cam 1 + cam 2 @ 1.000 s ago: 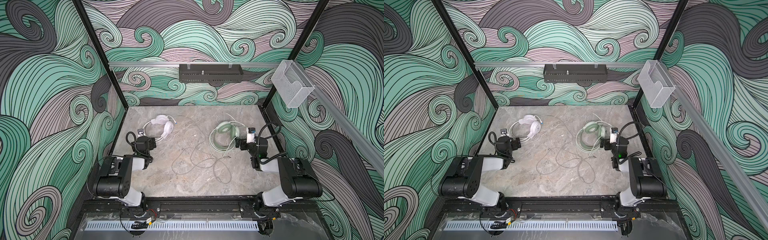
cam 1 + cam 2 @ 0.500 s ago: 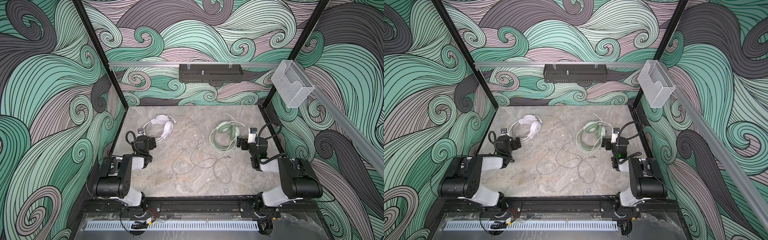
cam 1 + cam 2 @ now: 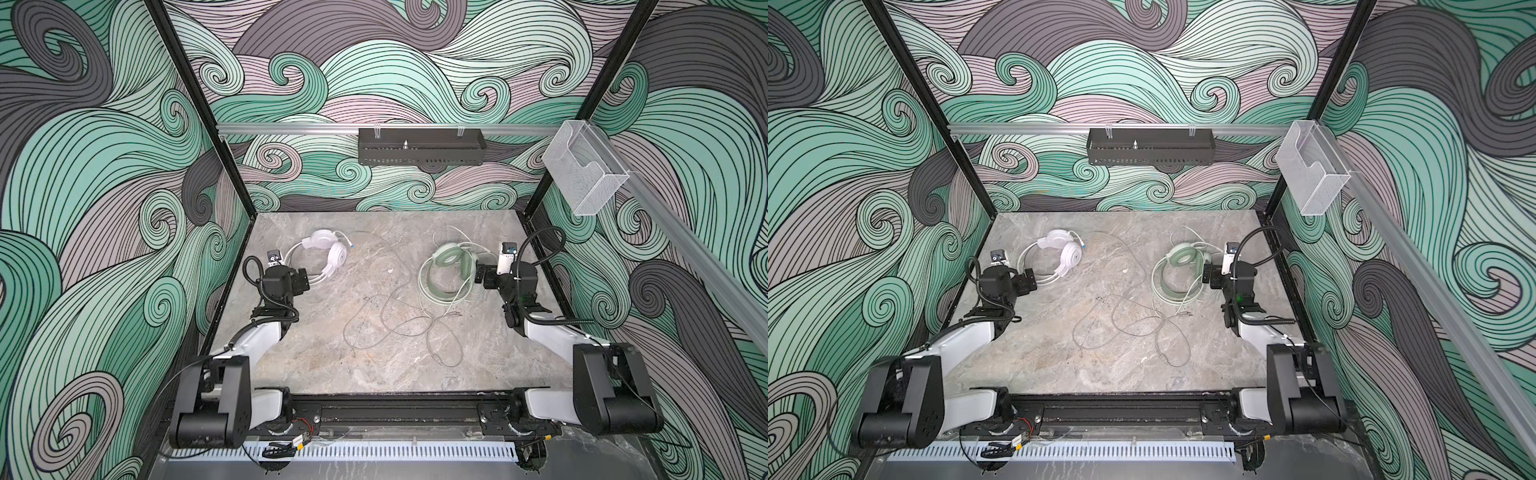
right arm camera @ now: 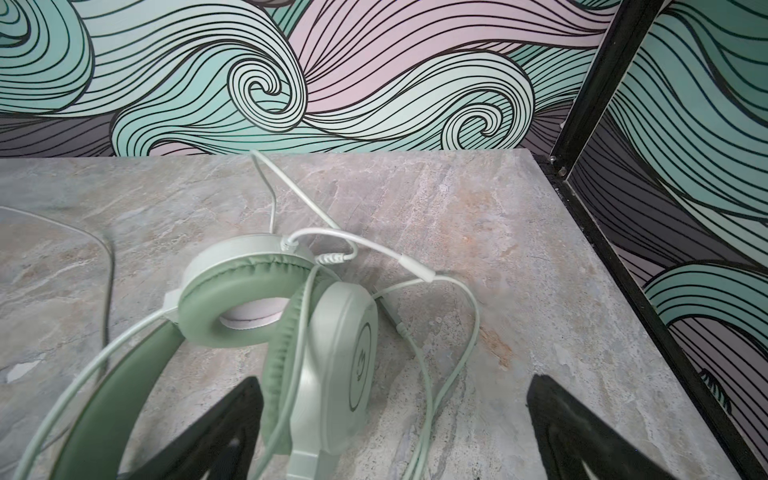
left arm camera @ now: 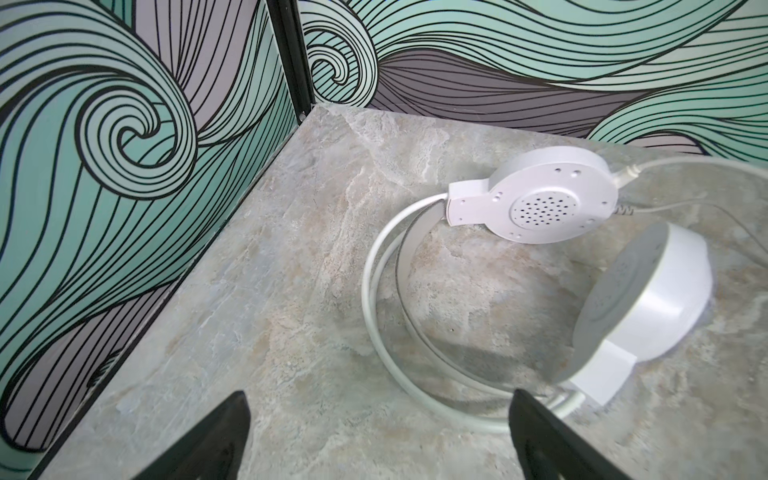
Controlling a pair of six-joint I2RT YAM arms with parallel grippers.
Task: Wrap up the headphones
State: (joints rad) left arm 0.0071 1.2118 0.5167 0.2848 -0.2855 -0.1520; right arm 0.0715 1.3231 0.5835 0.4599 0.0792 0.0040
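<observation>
In both top views the white headset (image 3: 328, 253) lies near the far left corner of the counter (image 3: 374, 365), and the mint headset (image 3: 446, 270) lies near its far right edge. Their thin cables (image 3: 388, 309) trail loose and crossed over the counter's middle. The left end effector (image 3: 303, 279) sits just beside the white headset and the right end effector (image 3: 480, 274) just beside the mint one. Both stand wide open and hold nothing. The counter's near left part is bare, which leaves room to draw cable out, but the side walls stand close behind each arm.

The left wrist view shows the white headset's hard earcup (image 5: 536, 203) and its thin band (image 5: 374, 299) curving just ahead of the open jaws. The headset looks light and smooth, so it will likely slide. The band seems the firmest hold.

The right wrist view shows the mint headset's padded cushion (image 4: 245, 291), with cable draped over the cups. The cushion is soft. The cable looks limp and is probably best pinched near its white sleeve (image 4: 415, 266).
</observation>
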